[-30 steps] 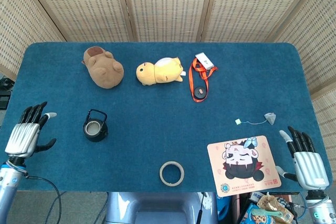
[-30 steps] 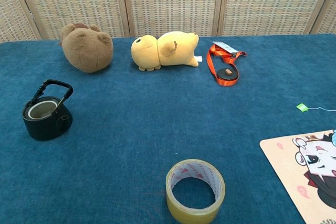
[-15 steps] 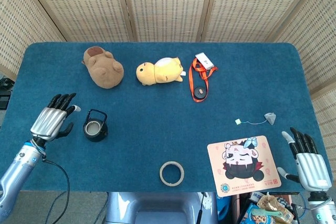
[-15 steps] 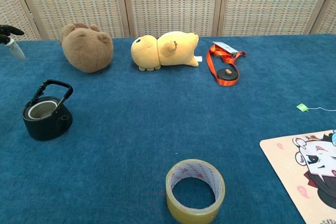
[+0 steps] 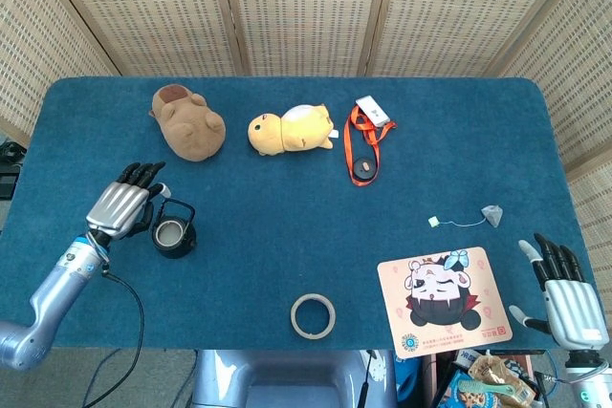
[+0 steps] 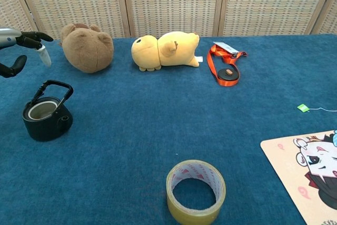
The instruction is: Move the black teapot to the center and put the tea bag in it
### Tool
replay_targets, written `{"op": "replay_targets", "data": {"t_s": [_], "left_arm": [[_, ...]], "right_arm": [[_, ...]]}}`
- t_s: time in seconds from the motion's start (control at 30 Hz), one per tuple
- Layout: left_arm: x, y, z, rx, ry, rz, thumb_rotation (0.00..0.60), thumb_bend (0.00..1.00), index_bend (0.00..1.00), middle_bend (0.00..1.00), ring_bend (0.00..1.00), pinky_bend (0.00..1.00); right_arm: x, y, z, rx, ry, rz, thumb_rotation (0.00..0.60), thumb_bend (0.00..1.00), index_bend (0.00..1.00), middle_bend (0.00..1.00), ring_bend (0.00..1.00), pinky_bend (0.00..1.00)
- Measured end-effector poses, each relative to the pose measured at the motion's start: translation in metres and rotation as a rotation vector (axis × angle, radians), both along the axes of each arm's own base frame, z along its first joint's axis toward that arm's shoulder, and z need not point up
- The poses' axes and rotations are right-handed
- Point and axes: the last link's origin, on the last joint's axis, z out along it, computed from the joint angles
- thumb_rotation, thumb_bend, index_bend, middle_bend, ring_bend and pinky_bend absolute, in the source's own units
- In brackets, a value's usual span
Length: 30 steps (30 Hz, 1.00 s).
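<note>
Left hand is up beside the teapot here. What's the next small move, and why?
Probably lower the left hand a little toward the black teapot and close its fingers on the upright handle. The hand hangs open just beside the pot, touching nothing, and the pot sits left of center, lid off, with the tea bag far right.

A table (image 5: 287,265) covered in deep blue cloth fills most of both views. Behind it stands a folding screen (image 5: 306,7) of pale woven panels set in light wooden frames, angled inward at either side. Grey floor (image 5: 143,379) shows below the near edge. The light is bright and even
</note>
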Motion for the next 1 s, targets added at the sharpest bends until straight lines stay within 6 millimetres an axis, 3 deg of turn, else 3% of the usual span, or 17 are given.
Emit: {"op": "replay_targets", "data": {"t_s": [0.53, 0.8, 1.0], "left_arm": [[0.0, 0.028, -0.038, -0.061, -0.027, 0.069, 0.539, 0.81, 0.33, 0.0, 0.0, 0.0], [0.007, 0.031, -0.052, -0.105, -0.017, 0.077, 0.535, 0.81, 0.35, 0.0, 0.0, 0.0], [0.006, 0.029, -0.055, -0.129, -0.009, 0.09, 0.534, 0.87, 0.4, 0.0, 0.0, 0.0]], "right_arm": [[-0.001, 0.002, 0.001, -0.004, 0.011, -0.021, 0.6, 0.14, 0.02, 0.01, 0.0, 0.0], [-0.002, 0.003, 0.001, -0.005, 0.013, -0.027, 0.6, 0.14, 0.02, 0.01, 0.0, 0.0], [-0.002, 0.005, 0.003, -0.01, 0.013, -0.03, 0.6, 0.14, 0.02, 0.01, 0.0, 0.0]]}}
